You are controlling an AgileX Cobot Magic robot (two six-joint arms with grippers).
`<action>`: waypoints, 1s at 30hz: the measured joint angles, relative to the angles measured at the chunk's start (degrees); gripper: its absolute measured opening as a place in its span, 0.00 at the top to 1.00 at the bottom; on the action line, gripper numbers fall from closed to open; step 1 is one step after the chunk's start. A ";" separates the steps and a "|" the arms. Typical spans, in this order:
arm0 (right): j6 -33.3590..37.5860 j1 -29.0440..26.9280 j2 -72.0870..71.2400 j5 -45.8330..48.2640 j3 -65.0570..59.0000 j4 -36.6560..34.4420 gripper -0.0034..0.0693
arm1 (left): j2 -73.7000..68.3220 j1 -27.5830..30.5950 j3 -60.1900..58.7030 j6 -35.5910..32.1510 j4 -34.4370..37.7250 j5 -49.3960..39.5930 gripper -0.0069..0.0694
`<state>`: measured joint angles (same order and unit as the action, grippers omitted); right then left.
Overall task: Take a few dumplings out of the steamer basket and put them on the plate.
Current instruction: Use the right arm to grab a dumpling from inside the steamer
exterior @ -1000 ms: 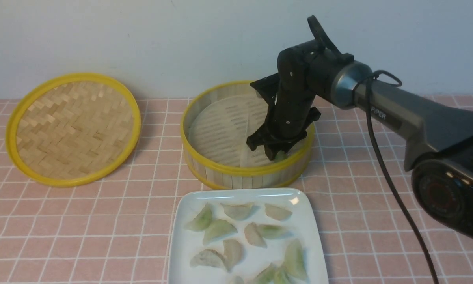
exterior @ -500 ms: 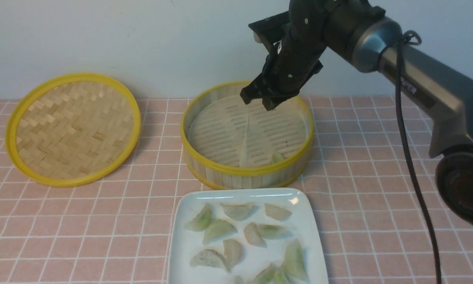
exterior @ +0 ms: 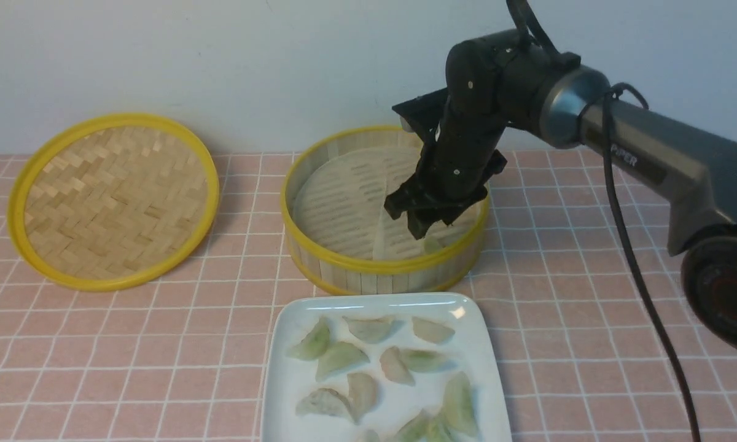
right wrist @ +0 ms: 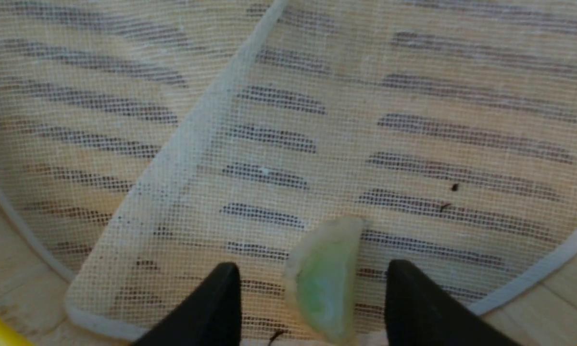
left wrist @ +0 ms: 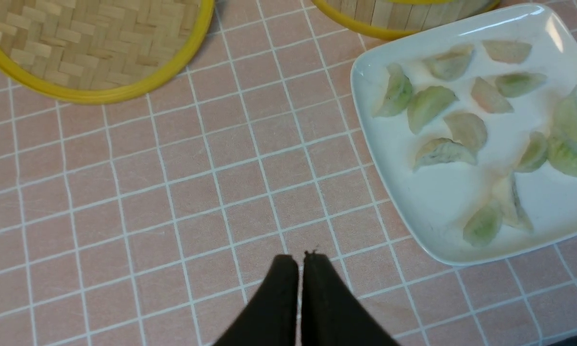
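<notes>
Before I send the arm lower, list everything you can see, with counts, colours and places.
dumpling in basket: 1, pale green, on the liner
dumplings on plate: 13, pale green to whitish
plate: 1, white, in front of the basket
steamer basket: 1, pale bamboo with yellow rims, beyond the plate
liner: 1, cream, inside the basket
woven lid: 1, tan with yellow rim, left of the basket
right gripper: 1, black, open above the basket
left gripper: 1, black, shut

text: "PIPER" | on: right arm (exterior: 639,144)
</notes>
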<state>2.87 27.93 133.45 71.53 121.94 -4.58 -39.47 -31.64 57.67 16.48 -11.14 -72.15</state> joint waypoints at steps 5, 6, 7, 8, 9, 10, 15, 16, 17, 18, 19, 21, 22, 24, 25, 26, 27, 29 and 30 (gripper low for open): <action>-0.68 0.00 1.12 -0.23 -0.12 1.67 0.31 | 0.00 0.00 0.00 0.00 -0.43 0.00 0.92; -0.77 0.00 1.65 -0.23 -0.12 1.80 0.30 | 0.00 0.00 0.00 0.00 -0.43 0.00 0.92; -0.93 0.00 2.15 -0.23 -0.12 1.83 0.30 | 0.00 0.00 0.00 0.00 -0.43 0.00 0.92; -1.10 0.00 2.86 -0.23 -0.12 1.83 0.30 | 0.00 0.00 0.00 0.00 -0.43 0.00 0.92; -1.10 0.00 2.86 -0.23 -0.12 1.83 0.30 | 0.00 0.00 0.00 0.00 -0.43 0.00 0.92; -1.14 0.00 3.50 -0.83 -0.12 1.52 0.31 | 0.00 0.00 0.00 0.00 -0.43 0.00 0.92; -1.55 0.00 4.11 -1.13 -0.12 1.34 0.46 | 0.00 0.00 0.00 0.06 -0.43 0.00 0.92; -1.62 0.00 4.22 -1.13 -0.12 1.34 0.56 | 0.00 0.00 0.00 0.12 -0.43 0.00 0.92; -1.62 0.00 4.25 -1.13 -0.12 1.40 0.63 | 0.00 0.00 0.00 0.18 -0.43 0.00 0.92; -1.56 0.00 4.25 -1.13 -0.12 1.40 0.70 | 0.00 0.00 0.00 0.18 -0.43 0.00 0.92; -1.57 -0.05 4.25 -1.06 0.06 1.45 0.72 | 0.00 0.00 0.00 0.30 -0.43 0.00 0.92; -1.45 -0.05 4.25 -0.89 0.61 1.54 0.72 | 0.00 0.00 0.00 0.36 -0.43 0.00 0.92; -1.46 -0.05 4.25 -0.84 0.90 1.54 0.72 | 0.00 0.00 0.00 0.38 -0.43 0.00 0.92; -1.46 -0.05 4.05 -0.71 1.54 1.59 0.72 | 0.00 0.00 0.00 0.44 -0.43 0.00 0.92; -1.53 -0.05 3.59 -0.71 1.59 1.67 0.72 | 0.00 0.00 0.00 0.43 -0.43 0.00 0.92; -1.59 -0.05 2.71 -0.64 1.59 1.81 0.72 | 0.00 0.00 0.00 0.43 -0.43 0.00 0.92; -1.58 -0.05 1.48 -0.58 1.59 1.81 0.72 | 0.00 0.00 0.00 0.43 -0.43 0.00 0.92; -1.58 -0.05 -2.14 -0.47 1.64 1.99 0.72 | 0.00 0.00 0.00 0.43 -0.43 0.00 0.92; -1.58 -0.05 -3.70 -0.41 1.64 2.01 0.72 | 0.00 0.00 0.00 0.43 -0.43 0.00 0.92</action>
<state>1.28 27.87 129.76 71.11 123.58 -2.57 -39.47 -31.64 57.67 16.91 -11.57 -72.15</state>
